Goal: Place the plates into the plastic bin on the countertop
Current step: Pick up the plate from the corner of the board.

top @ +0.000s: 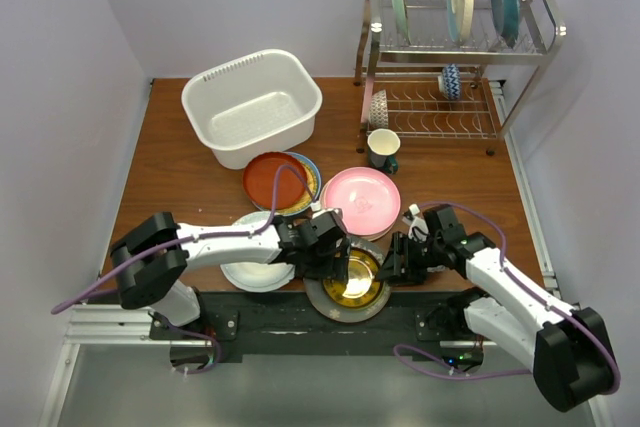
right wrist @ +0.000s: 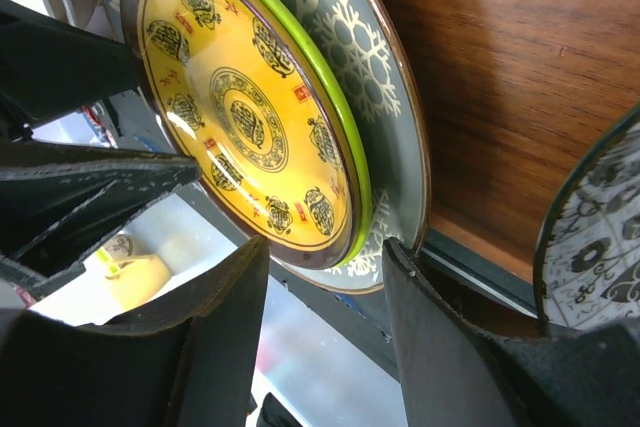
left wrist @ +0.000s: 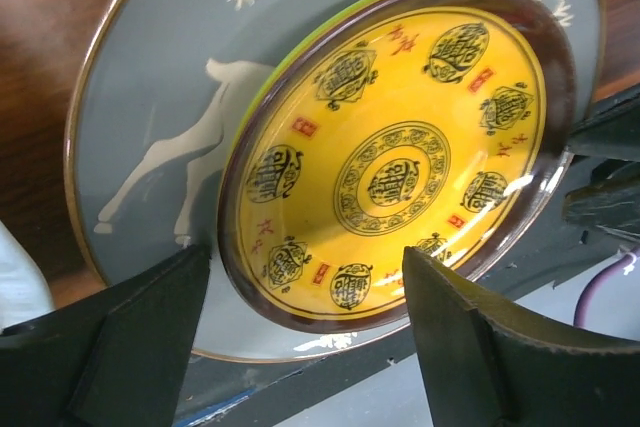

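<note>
A yellow patterned plate [top: 352,277] lies on a lime plate [right wrist: 345,137] and a grey plate [top: 325,305] at the countertop's [top: 180,167] near edge. My left gripper [top: 335,259] is open, and in the left wrist view its fingers [left wrist: 150,327] straddle the yellow plate's [left wrist: 400,157] near rim. My right gripper [top: 395,267] is also open, at the stack's right side; its fingers [right wrist: 235,297] stand either side of the stack's rim, one against the grey plate's [right wrist: 385,107] edge. The white plastic bin [top: 250,107] stands at the back left.
A white plate [top: 258,272] lies left of the stack, a pink plate [top: 362,199] behind it, and a red-brown plate [top: 275,179] tops another pile near the bin. A dark mug [top: 382,149] stands by the wire dish rack [top: 450,57], which holds upright plates and bowls.
</note>
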`<action>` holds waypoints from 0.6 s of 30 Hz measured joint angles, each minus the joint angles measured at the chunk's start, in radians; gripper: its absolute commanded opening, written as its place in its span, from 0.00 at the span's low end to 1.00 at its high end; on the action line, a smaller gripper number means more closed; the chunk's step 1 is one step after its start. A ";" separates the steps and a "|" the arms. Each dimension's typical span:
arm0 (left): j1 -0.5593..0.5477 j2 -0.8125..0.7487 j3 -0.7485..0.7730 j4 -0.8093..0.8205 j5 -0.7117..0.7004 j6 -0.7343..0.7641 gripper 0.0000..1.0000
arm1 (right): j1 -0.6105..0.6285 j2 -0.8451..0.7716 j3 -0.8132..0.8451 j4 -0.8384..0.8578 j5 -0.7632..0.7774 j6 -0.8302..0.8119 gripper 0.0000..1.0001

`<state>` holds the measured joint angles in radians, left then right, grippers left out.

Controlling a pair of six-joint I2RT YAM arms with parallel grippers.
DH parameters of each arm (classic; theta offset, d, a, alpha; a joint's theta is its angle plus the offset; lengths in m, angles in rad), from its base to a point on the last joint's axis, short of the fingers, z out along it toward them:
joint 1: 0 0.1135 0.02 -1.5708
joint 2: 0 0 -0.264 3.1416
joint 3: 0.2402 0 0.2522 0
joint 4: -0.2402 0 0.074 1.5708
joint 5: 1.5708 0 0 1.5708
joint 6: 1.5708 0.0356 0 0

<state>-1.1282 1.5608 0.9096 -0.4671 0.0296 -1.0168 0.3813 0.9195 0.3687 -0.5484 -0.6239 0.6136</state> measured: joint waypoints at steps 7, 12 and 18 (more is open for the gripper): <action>-0.012 -0.002 -0.032 0.055 0.014 -0.035 0.72 | 0.005 0.017 -0.011 0.023 0.000 0.004 0.49; -0.027 0.012 -0.034 0.077 0.019 -0.047 0.66 | 0.006 0.025 -0.018 0.029 0.001 0.008 0.47; -0.034 0.018 -0.038 0.079 0.009 -0.047 0.55 | 0.011 0.033 -0.018 0.033 0.002 0.008 0.44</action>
<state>-1.1618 1.5784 0.8719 -0.3882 0.0383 -1.0637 0.3920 0.9524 0.3508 -0.5152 -0.6216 0.6220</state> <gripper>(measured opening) 0.587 0.461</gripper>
